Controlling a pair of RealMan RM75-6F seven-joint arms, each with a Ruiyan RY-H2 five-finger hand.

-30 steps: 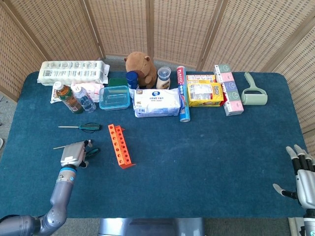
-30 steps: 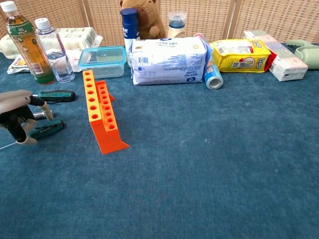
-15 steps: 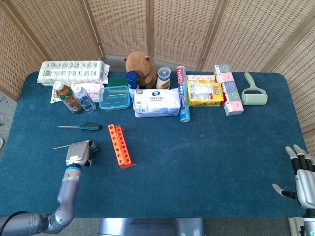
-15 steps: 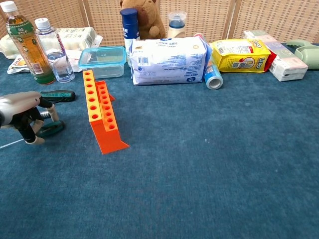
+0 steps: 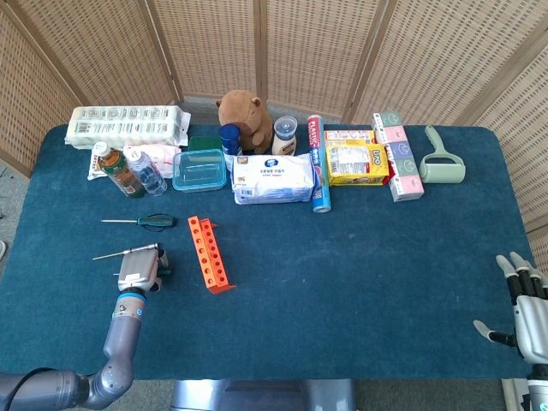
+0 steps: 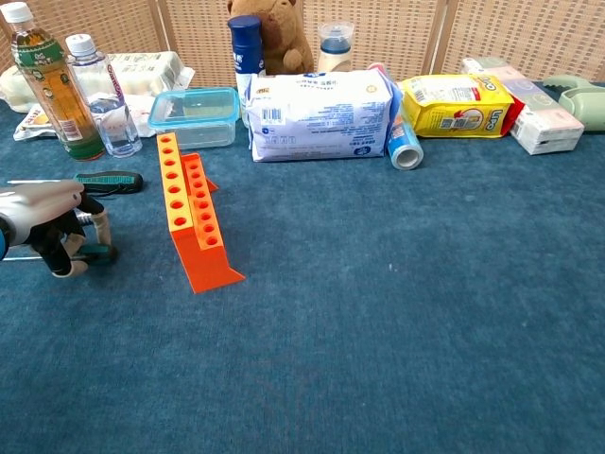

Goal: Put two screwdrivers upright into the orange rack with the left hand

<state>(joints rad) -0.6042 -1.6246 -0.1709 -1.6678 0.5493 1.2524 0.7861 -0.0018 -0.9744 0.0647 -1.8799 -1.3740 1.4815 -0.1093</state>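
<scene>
Head view:
- The counter (image 5: 342, 274) is covered in a napped dark-teal cloth, backed by woven wicker screens.
- The left hand (image 5: 139, 270), a grey metal shell with dark fingers, lies palm down on the cloth, its fingers curled round the green handle of a screwdriver (image 5: 124, 253) whose thin steel shaft pokes out leftward.
- A second screwdriver (image 5: 145, 221), with a green-and-black handle and slim shaft, lies flat and untouched, a little farther back.
- The orange rack (image 5: 208, 253), a long plastic wedge with a row of round holes, stands just right of the left hand, every hole vacant.
- The right hand (image 5: 524, 312) rests at the counter's near right corner, fingers spread and holding nothing.
- Along the back sit a brown plush capybara (image 5: 245, 116), a clear blue-lidded food box (image 5: 199, 169), a soft white wipes pack (image 5: 274, 178) and a pale green lint roller (image 5: 441, 161).

Chest view:
- The left hand (image 6: 52, 222) arches over the cloth, its pale fingertips (image 6: 66, 265) pressed down round the held screwdriver's green grip (image 6: 95, 252).
- The other screwdriver's ribbed handle (image 6: 109, 180) lies behind it, left of the rack (image 6: 189, 219).
- Two plastic bottles (image 6: 80, 90), one of amber tea and one clear, stand upright at the back left.
- A glossy yellow packet (image 6: 454, 104) lies to the right.
</scene>
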